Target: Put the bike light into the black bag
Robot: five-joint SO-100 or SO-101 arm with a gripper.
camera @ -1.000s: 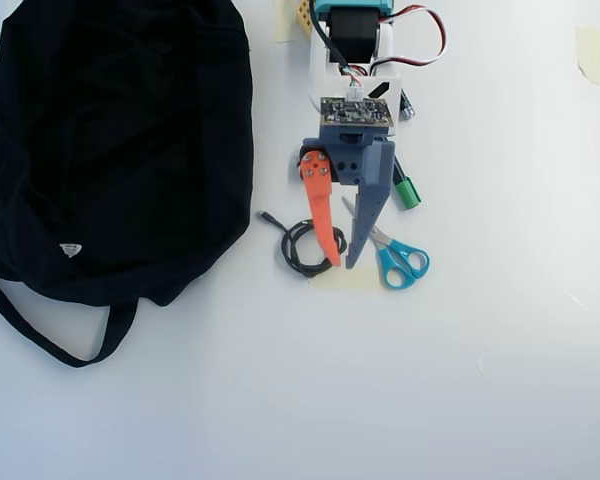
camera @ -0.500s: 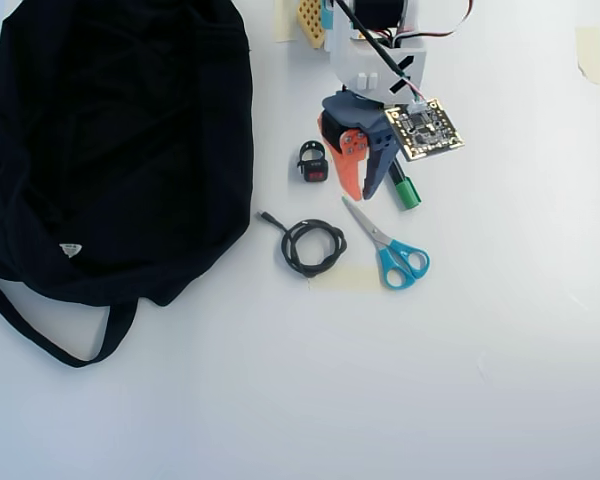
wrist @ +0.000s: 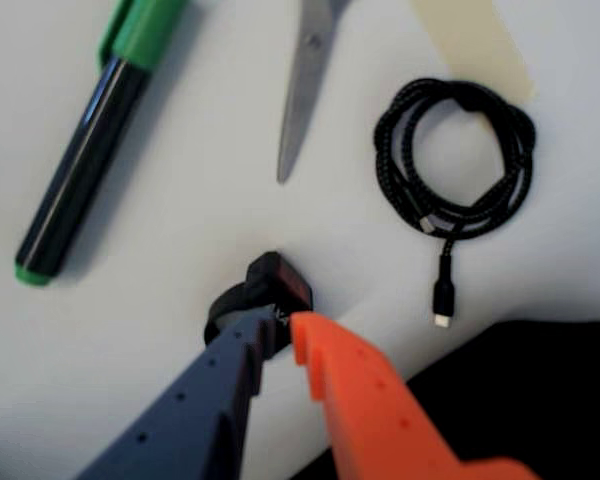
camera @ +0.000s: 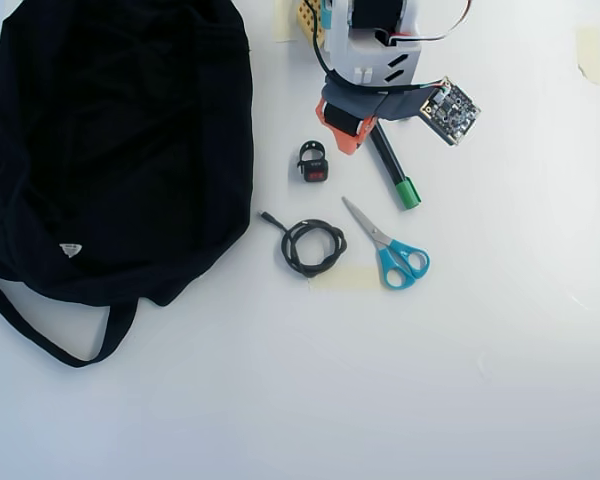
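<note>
The bike light (camera: 313, 163), a tiny black gadget with a red face and a strap loop, lies on the white table just right of the black bag (camera: 110, 140). My gripper (camera: 348, 140) is pulled back near the arm's base, up and right of the light and apart from it. In the wrist view the blue and orange fingertips (wrist: 278, 328) sit close together with nothing between them. The bike light (wrist: 265, 290) shows just beyond them, partly hidden by the blue finger. A corner of the black bag (wrist: 520, 390) fills the lower right.
A green-capped marker (camera: 392, 170) lies right of the gripper. Blue-handled scissors (camera: 390, 250), a coiled black cable (camera: 313, 247) and a tape patch (camera: 345, 277) lie below the light. The bag's strap (camera: 40, 335) loops toward the lower left.
The arm has drawn back toward its base, from reaching over the cable to a tucked pose. The fingers have narrowed. The bike light, covered earlier, now lies in plain view.
</note>
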